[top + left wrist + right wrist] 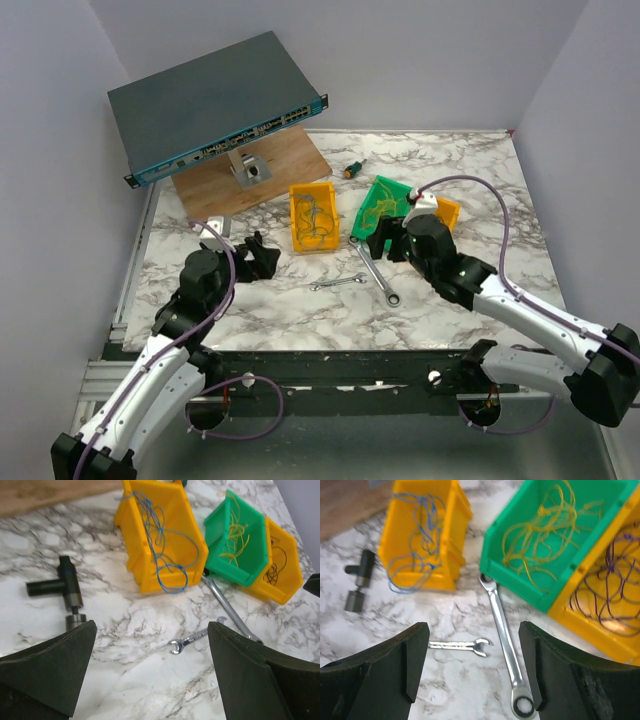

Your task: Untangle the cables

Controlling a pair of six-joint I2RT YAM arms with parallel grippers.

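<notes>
Glossy plastic bins [131, 560], shiny metal wrenches [505, 630], marble-look tabletop [125, 680], matt blk fingers [385, 680]

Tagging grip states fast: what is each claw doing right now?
Left claw: open, holding nothing.
Right claw: open, holding nothing.

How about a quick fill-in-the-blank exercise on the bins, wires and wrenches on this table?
1. The blue wires lie in a bin coloured ____.
2. The thin wires in the green bin are coloured ____.
3. The silver wrenches on the marble, the long wrench and the small wrench, number ____.
4. The left gripper and the right gripper both stand ____, holding nothing.

Missing words: yellow; yellow; two; open.
</notes>
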